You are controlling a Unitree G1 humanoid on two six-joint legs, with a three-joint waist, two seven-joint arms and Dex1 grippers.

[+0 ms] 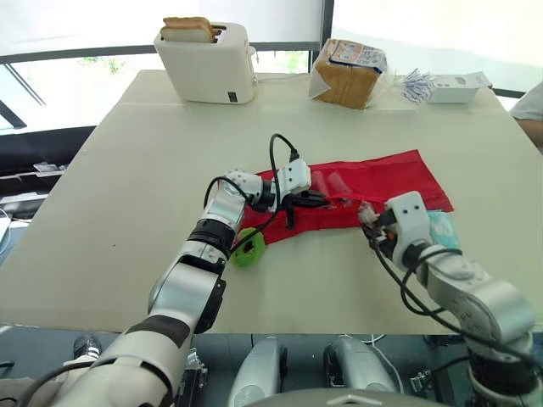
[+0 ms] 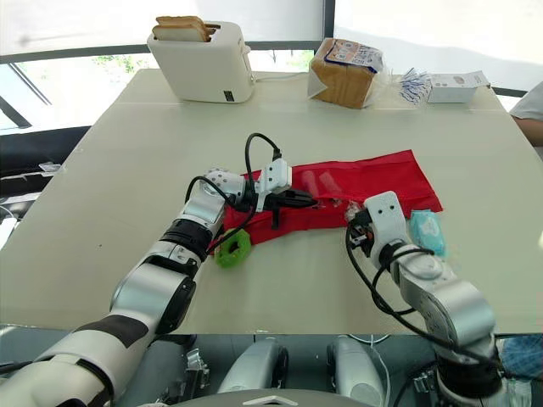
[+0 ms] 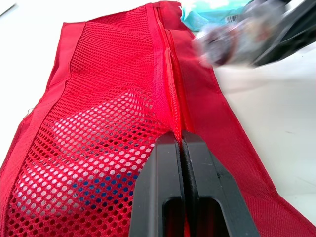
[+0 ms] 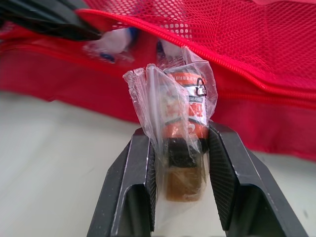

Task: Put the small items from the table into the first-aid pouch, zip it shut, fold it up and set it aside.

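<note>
My left gripper (image 3: 180, 139) is pinched tight on the zip edge of the red fabric first-aid pouch (image 1: 373, 182), both black fingers pressed together on the seam beside the mesh panel. The pouch lies spread flat on the pale beige table (image 1: 153, 170), near its middle, running from my left gripper across toward my right side. My right gripper (image 4: 178, 131) is clamped on a small brown bottle with an orange label (image 4: 185, 98), wrapped in crinkled clear plastic, and holds it upright just in front of the pouch's near edge, close by the zip line. Through the mesh I make out blue and white shapes, though what they are I cannot tell. A teal soft packet (image 2: 427, 231) lies on the table just beside my right arm, and a bright green ring (image 1: 249, 248) rests by my left forearm, touching the pouch's corner or nearly so.
</note>
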